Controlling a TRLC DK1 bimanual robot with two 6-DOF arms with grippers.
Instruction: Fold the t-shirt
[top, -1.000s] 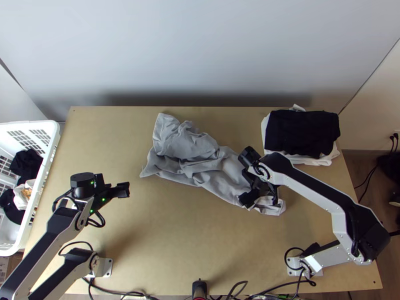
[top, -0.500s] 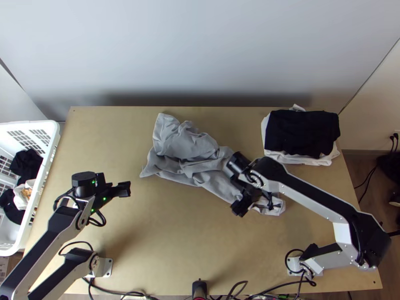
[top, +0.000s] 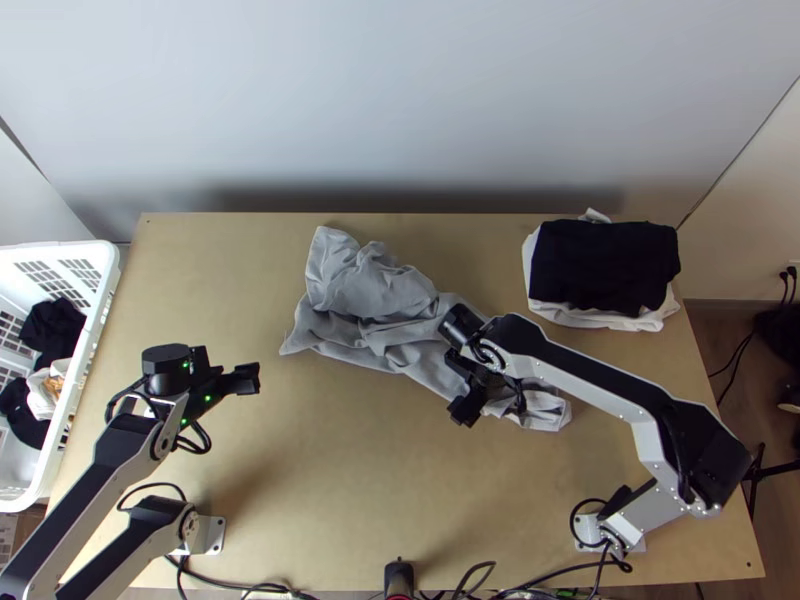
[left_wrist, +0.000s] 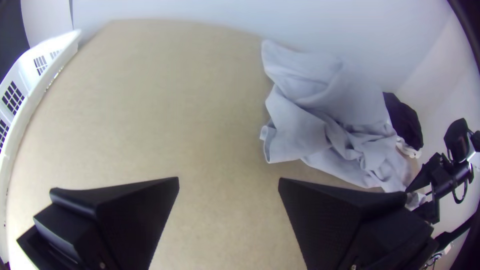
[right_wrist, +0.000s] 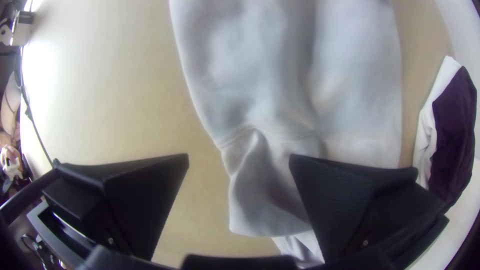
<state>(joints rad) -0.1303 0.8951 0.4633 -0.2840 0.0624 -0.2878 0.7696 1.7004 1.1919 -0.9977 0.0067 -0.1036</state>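
Shifted toward left edge of counter (top: 350, 480) with right gripper (right_wrist: 239, 156) spread wide | with left gripper (left_wrist: 229, 179) also wide | with grey t-shirt (top: 372, 292) bunched nearer far edge | seemingly unfolded; to flatten, then fold

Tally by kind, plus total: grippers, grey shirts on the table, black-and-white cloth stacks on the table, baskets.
Grippers: 2 (left gripper, right gripper)
Grey shirt: 1
Black-and-white cloth stack: 1
White basket: 1
Total: 5
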